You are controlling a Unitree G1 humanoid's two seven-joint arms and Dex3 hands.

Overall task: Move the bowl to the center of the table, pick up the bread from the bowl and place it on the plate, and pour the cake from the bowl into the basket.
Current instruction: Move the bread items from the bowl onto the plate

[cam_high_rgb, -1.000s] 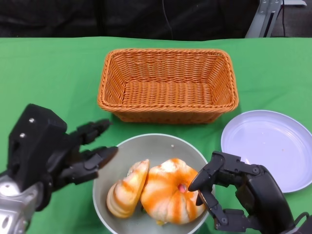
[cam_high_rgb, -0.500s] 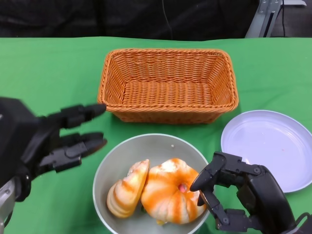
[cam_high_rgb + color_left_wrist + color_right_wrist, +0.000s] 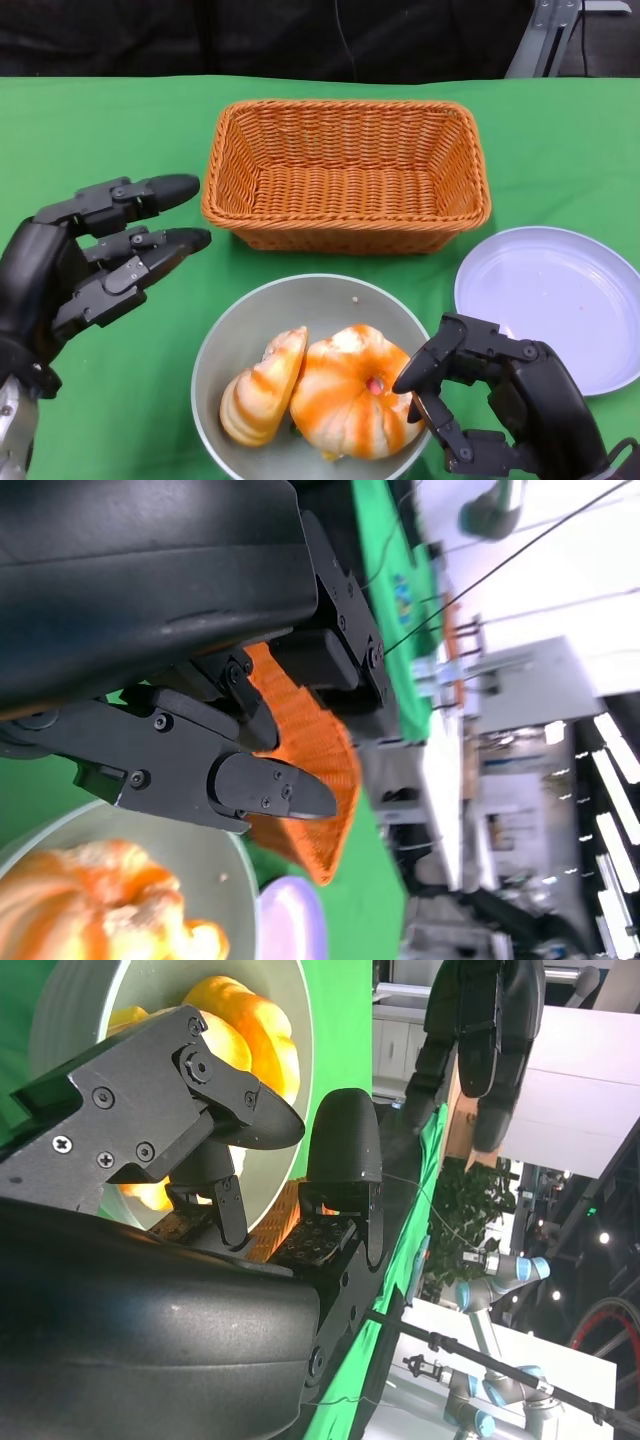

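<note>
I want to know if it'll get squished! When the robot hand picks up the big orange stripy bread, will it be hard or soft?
Probably soft: the bread looks puffy and rounded, so the right hand could dent it. It likely weighs little for its size. It leans against the smaller piece in the bowl, so that piece might shift when the bread is lifted.

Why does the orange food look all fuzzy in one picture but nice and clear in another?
In the left wrist view the bread sits at the picture's edge, very near the camera, so it blurs, and the bright room behind looks washed out. In the head view the bread and cake in the bowl are sharp under even light, with only soft shadows.
</note>
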